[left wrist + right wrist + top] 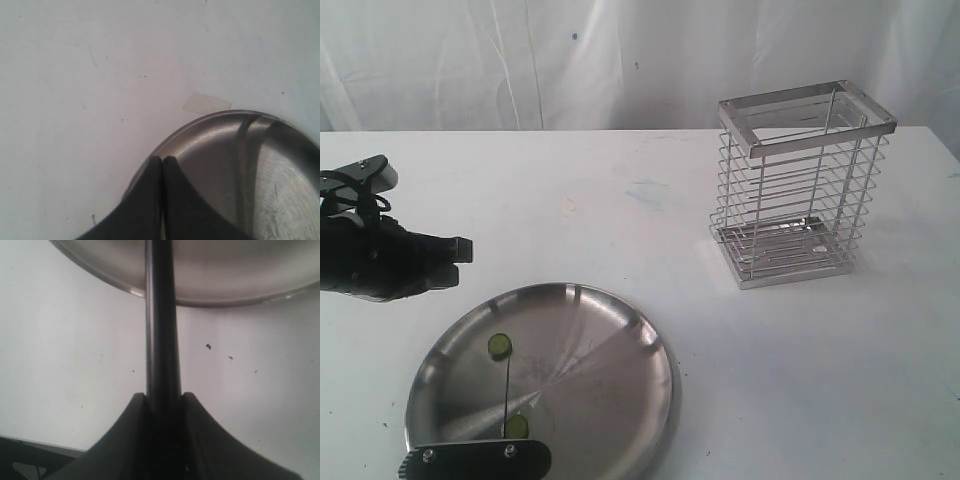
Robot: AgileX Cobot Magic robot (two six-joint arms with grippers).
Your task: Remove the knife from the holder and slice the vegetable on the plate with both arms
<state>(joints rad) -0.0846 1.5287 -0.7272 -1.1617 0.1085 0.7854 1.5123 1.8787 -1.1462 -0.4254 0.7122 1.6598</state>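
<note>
Low down, right pincer (164, 397) grips knife (162, 315) over plate (605, 345); left pincer (163, 161) closed, empty.

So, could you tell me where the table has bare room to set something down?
Free: the table left of the holder, behind the plate; also the wide patch right of the plate, before the holder. Crowded: the plate, with knife and green slices.

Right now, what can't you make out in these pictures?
1. Knife tip: right wrist view, cut off by the top edge; the exterior view shows the blade edge-on only.
2. Vegetable slices: exterior view, too small for detail; outside both wrist views.
3. Right gripper: exterior view, mostly cut off by the bottom edge.
</note>
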